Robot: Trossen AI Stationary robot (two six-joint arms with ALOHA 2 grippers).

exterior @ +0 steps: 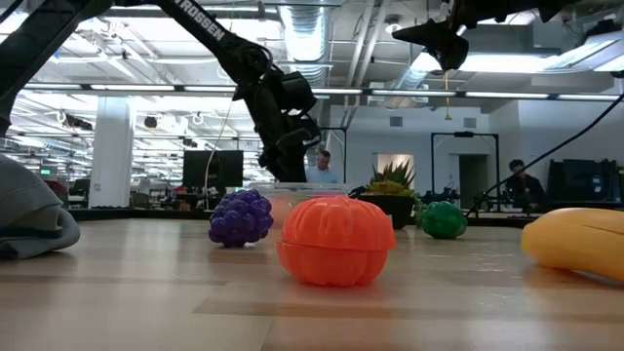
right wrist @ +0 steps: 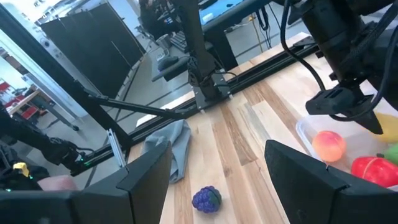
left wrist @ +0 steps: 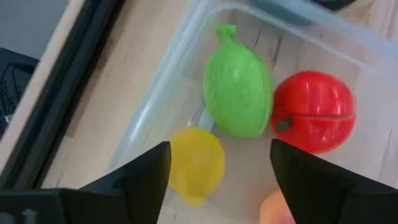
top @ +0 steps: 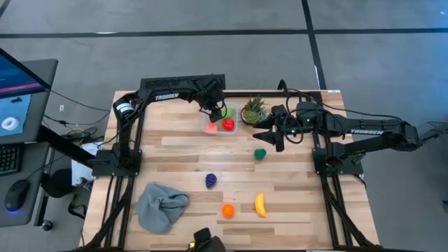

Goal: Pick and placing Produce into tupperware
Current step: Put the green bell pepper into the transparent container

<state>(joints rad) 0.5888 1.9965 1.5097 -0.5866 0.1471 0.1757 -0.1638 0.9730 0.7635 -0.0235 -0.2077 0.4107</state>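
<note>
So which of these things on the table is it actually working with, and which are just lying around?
Part of the job:
- tupperware, already holding a green fruit, red tomato, yellow lemon and peach
- produce still loose: purple grapes, orange pumpkin, banana, green vegetable
- left gripper, fingers open above the tupperware

Just lying about:
- grey cloth
- potted plant

Colours on the pale striped wood table

Clear tupperware holds a lime-green fruit, red tomato, yellow lemon and peach-orange fruit. Purple grapes, orange pumpkin, yellow banana, dark green vegetable, grey cloth at seven o'clock.
</note>
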